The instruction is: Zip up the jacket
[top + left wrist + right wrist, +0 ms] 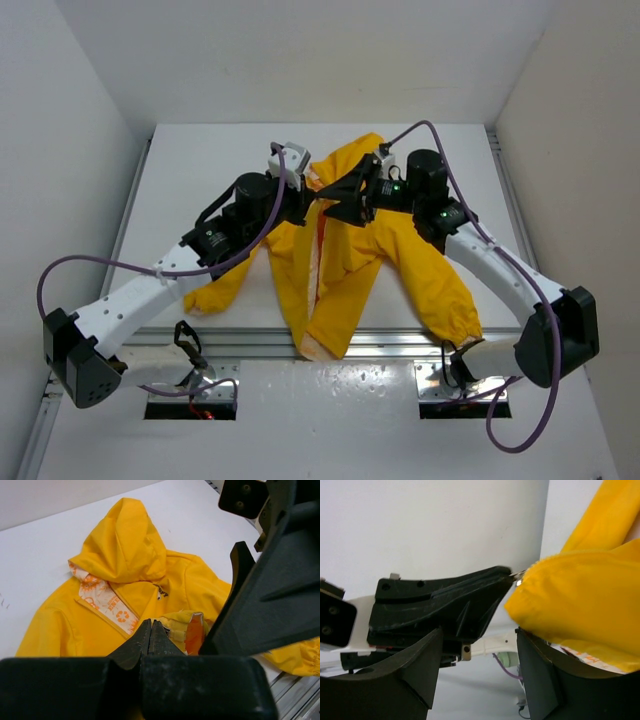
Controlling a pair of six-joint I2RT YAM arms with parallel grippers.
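Your left pincer point(150, 626) is closed tight, its two fingers pressed flat together with no gap between them. Right at its tips, slightly to their right, a small fold of the jacket point(345, 265) stands raised, yellow outside and orange inside. In the right wrist view, that pincer's tip meets the edge of the yellow cloth, with a small glint of metal at the contact. You cannot tell from any view whether cloth is actually caught between the fingers.

Your right pincer point(479, 647) stands open, its fingers well apart. Yellow cloth drapes against its right-hand finger point(545, 680), but the pincer grips nothing. Through the gap between its fingers you see the left pincer's black body.

The two pincers sit nose to nose over the jacket's chest. From the left wrist, one black finger of the right pincer fills the space just right of the left tips.

Ahead of the left pincer's tips the jacket lies spread on the white table point(200, 170) with its front open. The patterned lining point(107, 600) shows along the open edge, and the hood point(125, 540) lies farthest ahead. Behind both pincers, toward the arm bases, the front panels run to the table's near edge. A sleeve lies out under each arm, with a gathered cuff point(462, 328) on the right pincer's side.
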